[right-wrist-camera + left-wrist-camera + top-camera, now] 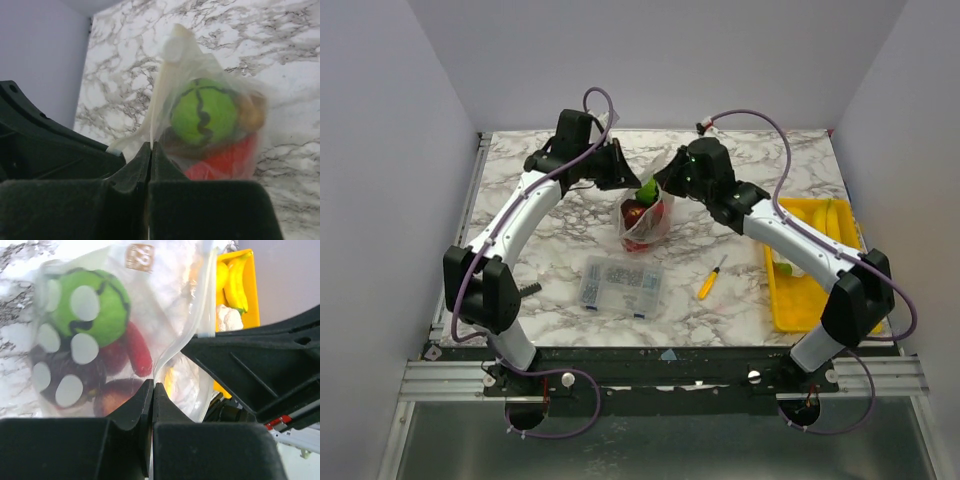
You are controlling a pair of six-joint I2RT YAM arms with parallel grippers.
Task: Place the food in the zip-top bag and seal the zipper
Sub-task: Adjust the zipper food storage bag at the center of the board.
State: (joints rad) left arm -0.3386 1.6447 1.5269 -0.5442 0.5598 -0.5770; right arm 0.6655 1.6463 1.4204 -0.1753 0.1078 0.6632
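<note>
The zip-top bag [646,218] stands near the table's middle back, holding a green toy [647,190], a red one and dark ones. In the left wrist view the bag [150,300] shows a green ball-like toy [95,307] and a red pepper [137,350] through the plastic. My left gripper [152,387] is shut on the zipper strip [197,320] at the bag's left side [625,180]. My right gripper [150,146] is shut on the zipper [160,95] from the right [665,180]. The green toy [204,111] and a red one [225,160] show behind it.
A yellow tray [810,300] at the right holds a banana [235,280] and a white cauliflower [227,317]. A clear compartment box [620,285] and a yellow-handled screwdriver [710,280] lie in front of the bag.
</note>
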